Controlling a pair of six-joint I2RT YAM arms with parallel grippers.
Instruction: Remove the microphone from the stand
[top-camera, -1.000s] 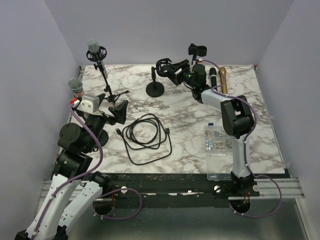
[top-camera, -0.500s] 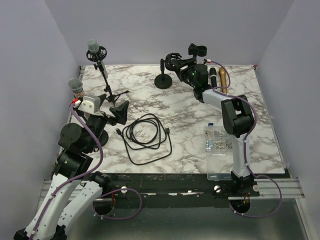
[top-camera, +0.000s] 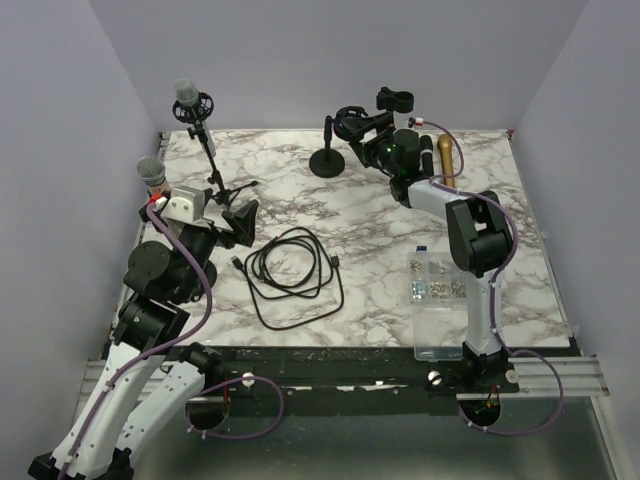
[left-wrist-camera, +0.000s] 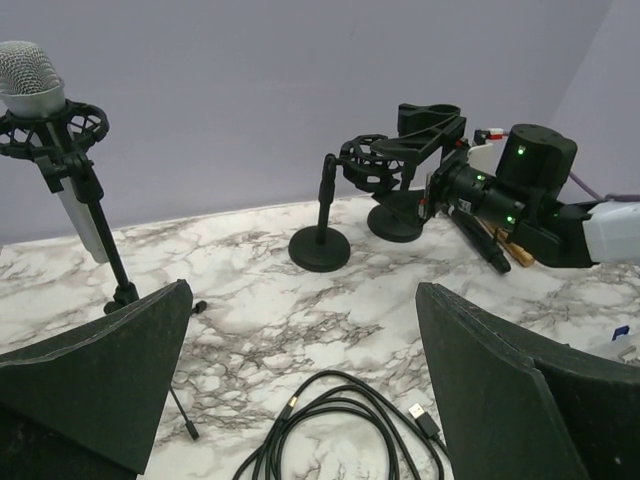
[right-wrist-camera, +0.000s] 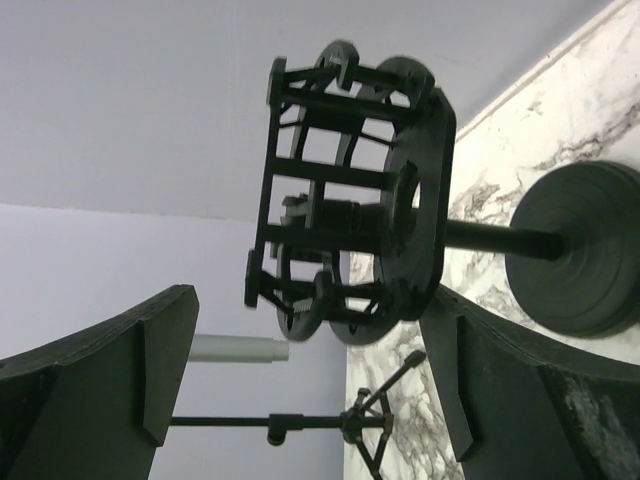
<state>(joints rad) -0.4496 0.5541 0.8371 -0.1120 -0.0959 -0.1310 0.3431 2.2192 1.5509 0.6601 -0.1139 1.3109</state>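
A silver microphone (top-camera: 188, 95) sits upright in a black shock mount on a tripod stand (top-camera: 212, 165) at the back left; the left wrist view shows this microphone (left-wrist-camera: 30, 75) at far left. Beside my left arm stands a second mesh-headed microphone (top-camera: 151, 172). My left gripper (top-camera: 240, 215) hangs open above the marble, right of the tripod, nothing between its fingers (left-wrist-camera: 470, 390). My right gripper (top-camera: 362, 130) is open around the empty shock mount (right-wrist-camera: 350, 190) of a round-based stand (top-camera: 330, 160). Whether its right finger (right-wrist-camera: 500, 400) touches the mount I cannot tell.
A gold microphone (top-camera: 446, 160) and a black one (top-camera: 426, 158) lie at the back right, near another stand with a clip (top-camera: 395, 100). A coiled black cable (top-camera: 290, 270) lies mid-table. A clear box of screws (top-camera: 437, 300) sits by the right arm's base.
My right gripper carried the empty round-based stand back and to the right, set it down, then opened. My left arm shifted only slightly.
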